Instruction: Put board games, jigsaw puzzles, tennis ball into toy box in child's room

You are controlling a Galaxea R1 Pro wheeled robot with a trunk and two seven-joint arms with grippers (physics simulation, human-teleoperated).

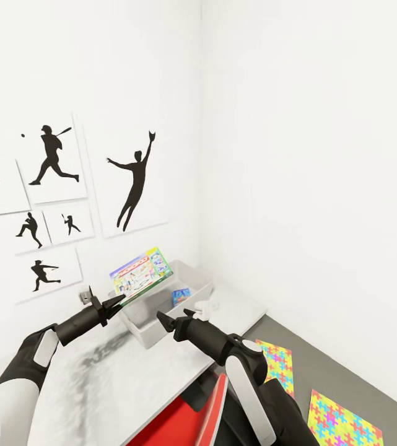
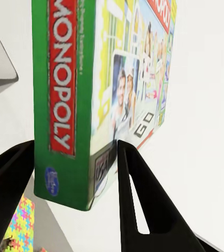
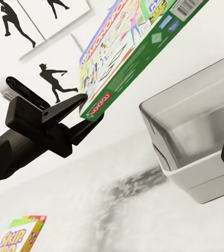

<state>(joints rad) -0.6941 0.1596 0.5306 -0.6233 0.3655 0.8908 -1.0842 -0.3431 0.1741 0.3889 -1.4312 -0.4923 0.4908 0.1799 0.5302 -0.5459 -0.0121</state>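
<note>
The left end effector (image 1: 116, 301) grips the Monopoly box (image 1: 141, 273) by a corner, above the toy box's (image 1: 161, 331) left rim. It should carry it farther right, level it, then release inside.

Support surface: white table (image 1: 117, 378) with grey marbled streaks, set in the room corner against both white walls. Directly on it: grey toy box (image 1: 189, 288), open top, standing toward the corner end of the table. Small Skip-Bo card box (image 3: 20, 236) lies flat on the tabletop, well apart from the toy box. Grey floor (image 1: 347, 365) beside the table carries two bright jigsaw-pattern sheets (image 1: 277, 364), (image 1: 344, 422).
</note>
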